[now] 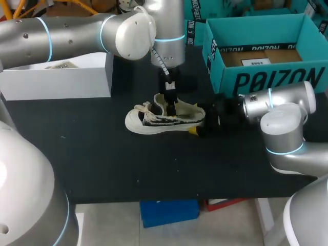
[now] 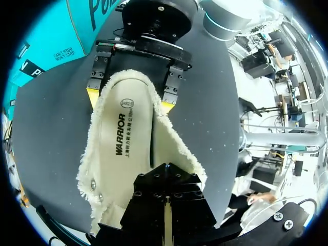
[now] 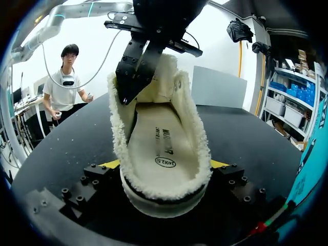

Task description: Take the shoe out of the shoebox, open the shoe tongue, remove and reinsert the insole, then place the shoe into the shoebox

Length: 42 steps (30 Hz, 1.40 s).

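Black table [image 1: 102, 164] up front. On it, near the middle, a cream shoe [image 1: 154, 122] upright on its sole, outside the box, insole [image 2: 120, 148] lying inside. Right gripper [image 3: 165, 166] clamped on the heel from both sides. Left gripper [image 1: 170, 105] dipped into the shoe's opening from above, grip impossible to tell. Farthest back, a teal shoebox [image 1: 266, 77], open.

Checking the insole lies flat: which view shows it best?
Left wrist view: it looks straight down on the insole. Right wrist view shows it foreshortened from the heel; in head view the shoe itself mostly hides it.
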Available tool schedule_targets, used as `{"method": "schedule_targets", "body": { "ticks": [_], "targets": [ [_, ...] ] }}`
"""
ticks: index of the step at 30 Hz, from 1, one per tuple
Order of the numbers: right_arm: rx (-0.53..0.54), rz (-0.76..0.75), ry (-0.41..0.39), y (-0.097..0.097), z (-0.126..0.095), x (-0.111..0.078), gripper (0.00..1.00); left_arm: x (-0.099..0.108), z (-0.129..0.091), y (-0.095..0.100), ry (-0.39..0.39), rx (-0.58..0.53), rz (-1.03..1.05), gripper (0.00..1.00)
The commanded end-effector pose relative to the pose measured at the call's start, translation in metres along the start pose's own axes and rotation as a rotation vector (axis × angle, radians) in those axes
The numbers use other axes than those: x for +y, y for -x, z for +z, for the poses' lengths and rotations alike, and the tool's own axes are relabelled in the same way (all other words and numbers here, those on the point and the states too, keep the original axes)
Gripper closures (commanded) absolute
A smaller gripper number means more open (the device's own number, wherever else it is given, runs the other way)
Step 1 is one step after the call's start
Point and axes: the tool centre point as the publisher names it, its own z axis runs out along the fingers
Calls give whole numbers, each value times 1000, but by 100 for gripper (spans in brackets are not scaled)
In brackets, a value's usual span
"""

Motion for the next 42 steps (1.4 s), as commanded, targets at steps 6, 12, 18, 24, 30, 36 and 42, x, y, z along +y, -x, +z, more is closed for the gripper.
{"method": "schedule_targets", "body": {
  "ticks": [6,12,18,24,30,36,42],
  "targets": [
    [0,2,-1,1,2,-1,100,2,13,-1,11,-36,-18,100],
    [0,2,-1,1,2,-1,100,7,12,7,1,-51,-40,100],
    [0,2,-1,1,2,-1,100,10,16,13,-7,-42,-55,100],
    [0,2,-1,1,2,-1,100,9,26,13,-12,-37,-57,100],
    [0,2,-1,1,2,-1,100,8,30,16,-27,-46,-72,100],
    [0,2,-1,1,2,-1,100,8,31,18,-51,-70,-87,100],
    [0,2,-1,1,2,-1,100,3,38,16,-58,-91,-94,100]
  ]
}}
